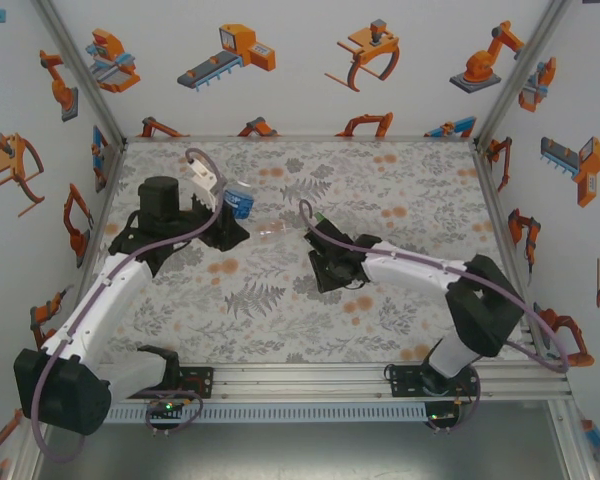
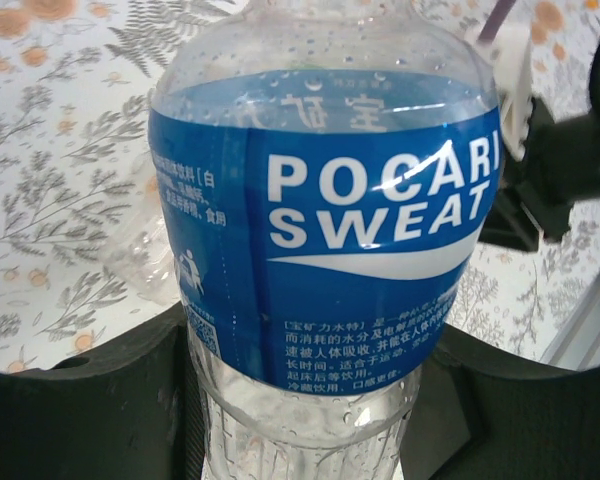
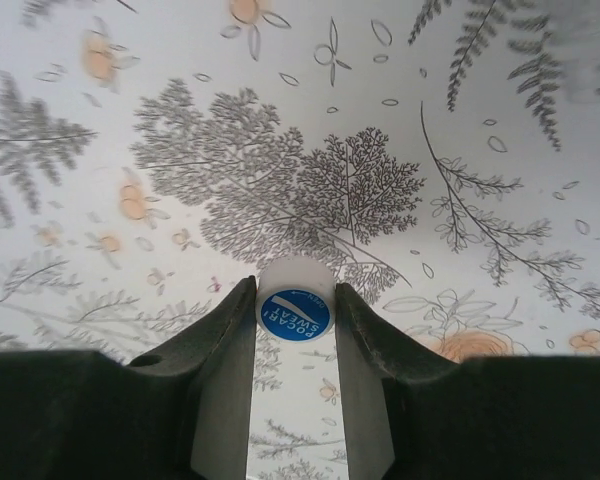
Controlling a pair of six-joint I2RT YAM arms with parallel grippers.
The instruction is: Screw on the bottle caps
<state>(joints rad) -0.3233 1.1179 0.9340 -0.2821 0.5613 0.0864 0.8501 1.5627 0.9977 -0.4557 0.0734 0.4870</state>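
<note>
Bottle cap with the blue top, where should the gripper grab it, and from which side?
By its round side wall, one finger on each opposite side, coming from over the printed top. The cap faces its blue top toward the right wrist camera, and the right gripper straddles it that way, touching both sides.

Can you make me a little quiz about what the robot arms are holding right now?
1. True or false: the left jaws hold the clear plastic bottle with the blue label.
2. Pick one. What do the right jaws pinch?
A) the small round white plastic cap with a blue top
B) a green-labelled bottle
C) nothing at all
3. Fill the gap: the big white letters on that bottle read POCARI ____.

Key: 1 true; 2 A; 3 SWEAT.
</note>
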